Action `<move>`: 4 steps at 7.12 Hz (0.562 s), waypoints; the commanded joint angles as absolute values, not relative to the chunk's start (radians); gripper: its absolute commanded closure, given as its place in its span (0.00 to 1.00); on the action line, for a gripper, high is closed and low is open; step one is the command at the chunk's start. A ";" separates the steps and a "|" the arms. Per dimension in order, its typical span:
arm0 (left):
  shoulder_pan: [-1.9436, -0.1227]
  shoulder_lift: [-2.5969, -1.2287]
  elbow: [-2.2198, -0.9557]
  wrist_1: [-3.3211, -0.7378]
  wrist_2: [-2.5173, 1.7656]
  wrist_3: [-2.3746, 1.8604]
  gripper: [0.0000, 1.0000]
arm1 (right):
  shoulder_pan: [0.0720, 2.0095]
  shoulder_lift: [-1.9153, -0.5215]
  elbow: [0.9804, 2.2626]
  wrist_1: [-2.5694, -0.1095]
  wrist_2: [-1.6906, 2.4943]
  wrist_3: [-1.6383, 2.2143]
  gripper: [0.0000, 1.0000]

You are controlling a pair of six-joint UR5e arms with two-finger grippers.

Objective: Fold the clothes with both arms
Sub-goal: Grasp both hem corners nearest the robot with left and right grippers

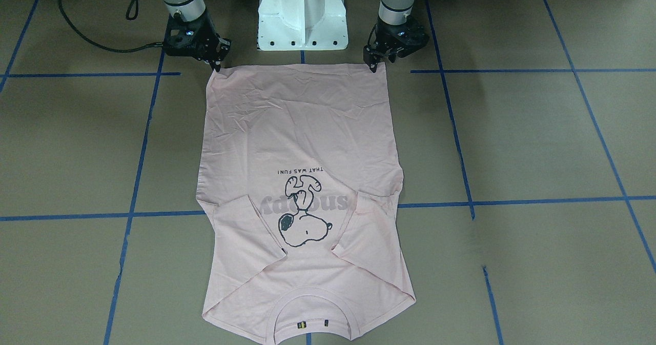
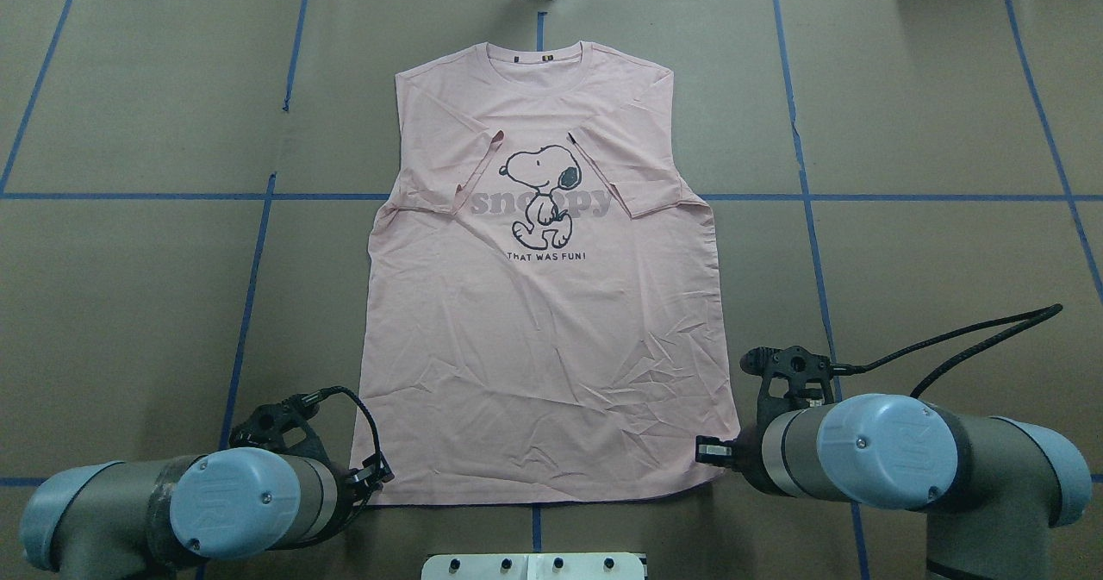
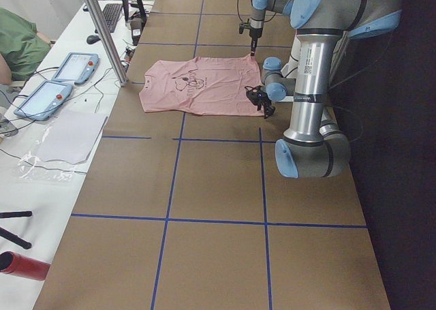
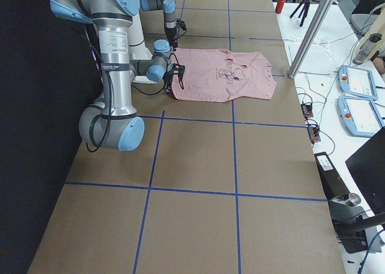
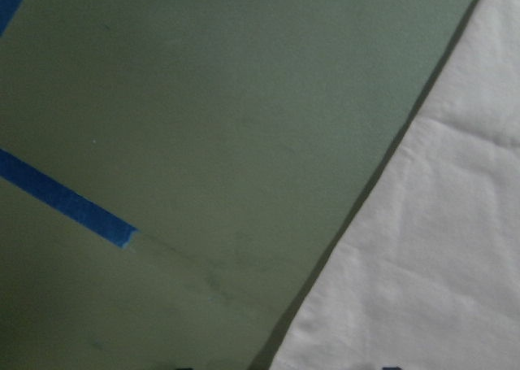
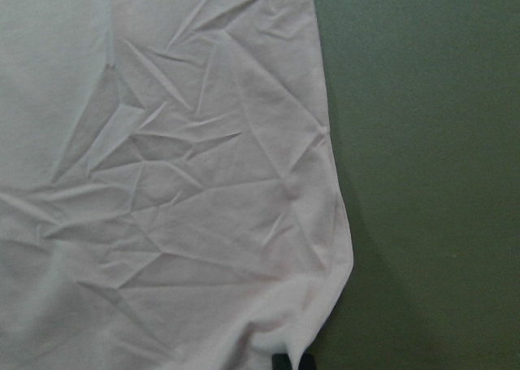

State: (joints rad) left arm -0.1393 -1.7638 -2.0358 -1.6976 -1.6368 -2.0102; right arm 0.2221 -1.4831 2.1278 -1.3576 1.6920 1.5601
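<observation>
Nearest: left arm point(image 2: 224, 494) and right arm point(image 2: 879, 451) bent low over worktop point(image 1: 512, 140) edge, wrists aimed down. Right gripper point(image 1: 215, 67) pinches T-shirt point(image 1: 302, 129) hem corner. Left gripper point(image 1: 374, 67) tip at other hem corner; still open; whether it is closing cannot be told. T-shirt lies flat, print up, sleeves folded inward.

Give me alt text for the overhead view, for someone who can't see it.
A pale pink Snoopy T-shirt lies flat, print up, sleeves folded in, collar at the far end. The left tool and right tool sit at its two near hem corners.
</observation>
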 commanded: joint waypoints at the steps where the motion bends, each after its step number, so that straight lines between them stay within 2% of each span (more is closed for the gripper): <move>1: -0.146 -1.767 -2.037 -1.665 -1.635 -2.011 1.00 | 0.225 -1.485 2.129 -1.359 1.692 1.560 1.00; 4: -0.144 -1.778 -2.043 -1.649 -1.634 -2.011 1.00 | 0.235 -1.488 2.131 -1.359 1.710 1.555 1.00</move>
State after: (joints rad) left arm -0.1438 -1.7745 -2.0395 -1.6521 -1.6343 -2.0110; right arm 0.2315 -1.4874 2.1305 -1.3584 1.7042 1.5573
